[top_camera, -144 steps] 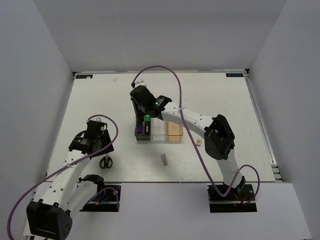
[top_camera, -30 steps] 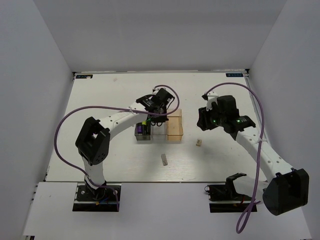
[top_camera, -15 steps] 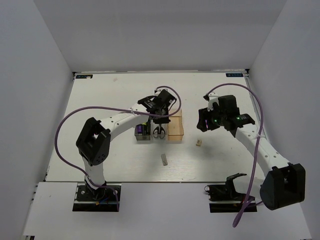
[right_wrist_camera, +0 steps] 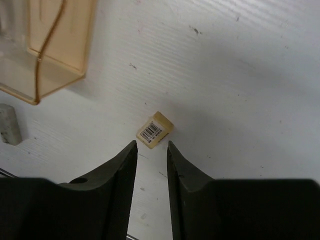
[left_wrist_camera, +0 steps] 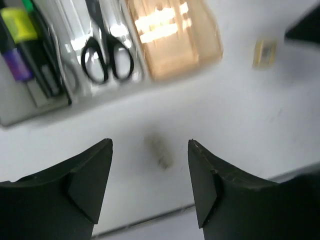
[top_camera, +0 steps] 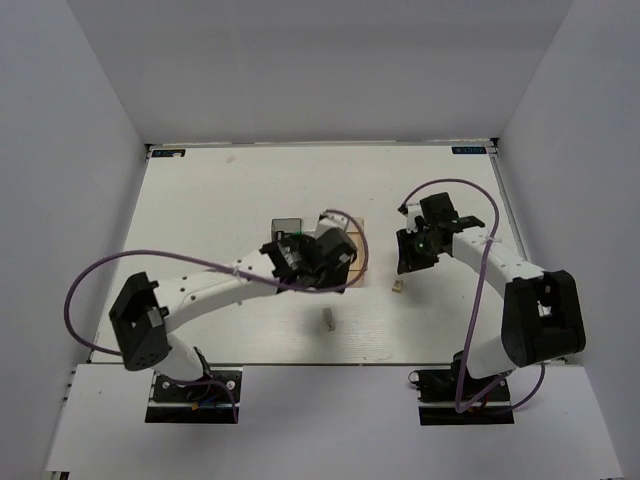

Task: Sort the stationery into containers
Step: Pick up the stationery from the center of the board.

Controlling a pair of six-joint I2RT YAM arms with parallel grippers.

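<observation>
Notes scissors [left_wrist_camera: 106,52] in the clear bin [left_wrist_camera: 75,30] and highlighters [left_wrist_camera: 20,45] in the dark bin [left_wrist_camera: 25,107]. Finds right hand [right_wrist_camera: 150,146] empty, part open, poised directly over the beige eraser [right_wrist_camera: 155,130] lying on the desk [right_wrist_camera: 250,75] near the orange-tan bin [left_wrist_camera: 172,37]; left hand [left_wrist_camera: 150,145] empty, wide open, above the grey eraser [left_wrist_camera: 159,151]. Judges eraser pickup current: calls for straight descent, closure on the beige eraser, transfer to the orange-tan bin

Overhead plus two downward wrist close-ups

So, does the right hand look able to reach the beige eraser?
Probably yes: the right hand is open just above the beige eraser, which lies alone on the table, nothing between.
</observation>
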